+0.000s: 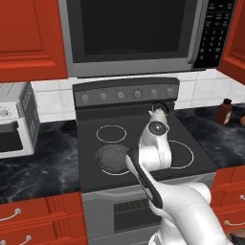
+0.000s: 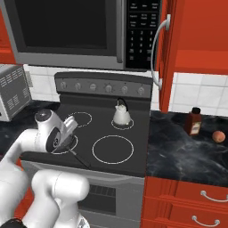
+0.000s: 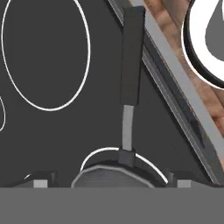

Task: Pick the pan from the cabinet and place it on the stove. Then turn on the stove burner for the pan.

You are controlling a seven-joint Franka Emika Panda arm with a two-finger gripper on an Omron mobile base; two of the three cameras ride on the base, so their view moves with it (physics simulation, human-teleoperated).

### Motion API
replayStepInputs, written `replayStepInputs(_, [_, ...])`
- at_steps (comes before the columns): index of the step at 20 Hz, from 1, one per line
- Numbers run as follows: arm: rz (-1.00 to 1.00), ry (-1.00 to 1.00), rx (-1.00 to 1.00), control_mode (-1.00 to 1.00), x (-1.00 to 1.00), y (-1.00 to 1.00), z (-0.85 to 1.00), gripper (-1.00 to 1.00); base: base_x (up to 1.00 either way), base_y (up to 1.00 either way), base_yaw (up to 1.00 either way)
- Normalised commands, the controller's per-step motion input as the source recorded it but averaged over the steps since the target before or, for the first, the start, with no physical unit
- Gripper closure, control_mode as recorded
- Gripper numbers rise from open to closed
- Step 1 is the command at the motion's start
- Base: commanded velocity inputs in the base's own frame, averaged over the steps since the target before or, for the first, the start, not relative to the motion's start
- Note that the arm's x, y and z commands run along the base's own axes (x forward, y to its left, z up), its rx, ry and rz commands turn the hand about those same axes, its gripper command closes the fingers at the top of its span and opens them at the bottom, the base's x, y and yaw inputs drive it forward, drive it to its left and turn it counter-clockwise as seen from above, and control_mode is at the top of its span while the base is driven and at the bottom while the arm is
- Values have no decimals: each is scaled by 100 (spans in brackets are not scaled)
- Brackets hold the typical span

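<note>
Okay, pan (image 1: 111, 158) is down on the stove (image 1: 143, 167), sitting on the front-left burner ring, so placing looks done to me. My gripper (image 3: 109, 183) hangs right above it with its jaws spread wide, nothing between them, released. In the hand view the pan bowl lies just under and between the two finger tips (image 3: 40, 182), and the long handle runs straight away from the gripper toward the stove's front edge. That's the long axis. In the right base view the handle (image 2: 78, 159) slants out toward the front of the range.

Pan looks small, round, dark grey, shallow, with a thin grey neck going into a flat black grip.

Next I judge it's the burner knob: the knob row (image 1: 128, 94) is on the back panel, well apart from the gripper, up and behind the pan. White kettle (image 2: 121, 115) stands on the rear-right ring; I'd steer clear of it while reaching back.
</note>
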Motion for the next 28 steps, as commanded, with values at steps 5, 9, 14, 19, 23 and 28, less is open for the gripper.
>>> replayStepInputs(5, [-8,-30,1,-100,-23,65,42,-100,0,0,0])
replayStepInputs(9, [-20,-30,13,-100,-43,62,42,-100,0,0,0])
replayStepInputs(14, [-29,-25,25,-100,-46,40,51,-100,0,0,0])
replayStepInputs(19, [-37,-28,29,-100,-36,48,52,-100,0,0,0])
replayStepInputs(23, [-40,-26,30,-100,-39,48,41,-100,0,0,0])
replayStepInputs(28, [-40,-22,30,-100,-37,40,41,-100,0,0,0])
